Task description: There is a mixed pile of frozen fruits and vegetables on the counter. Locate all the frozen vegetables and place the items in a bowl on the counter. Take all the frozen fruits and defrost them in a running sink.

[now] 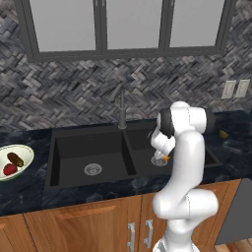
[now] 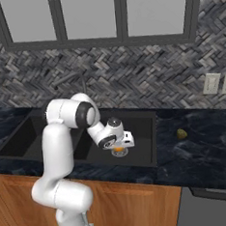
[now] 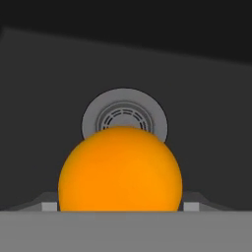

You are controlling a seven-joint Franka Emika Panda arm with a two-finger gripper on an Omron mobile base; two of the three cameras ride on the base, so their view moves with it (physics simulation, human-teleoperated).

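My gripper (image 1: 164, 158) hangs low inside the right basin of the black sink (image 1: 74, 147), shut on the orange ball (image 3: 120, 170). The ball fills the space between the fingertips (image 3: 49, 206) and sits just above the round metal drain (image 3: 124, 115). From the right base, the orange ball (image 2: 118, 148) peeks out under the hand over the drain (image 2: 120, 153). At far left on the counter (image 1: 29, 192), the pale bowl (image 1: 29, 153) holds a red round item (image 1: 10, 169) and a dark brown oblong one (image 1: 15, 159). A yellowish-olive lump (image 1: 223, 134) lies on the counter right of the sink.
The tall dark faucet (image 1: 122, 110) stands behind the divider between the two basins, with no water visible. The left basin has its own drain (image 1: 93, 169). The olive lump (image 2: 181, 133) lies alone on the right counter stretch. Wall outlets (image 2: 219, 83) sit above it.
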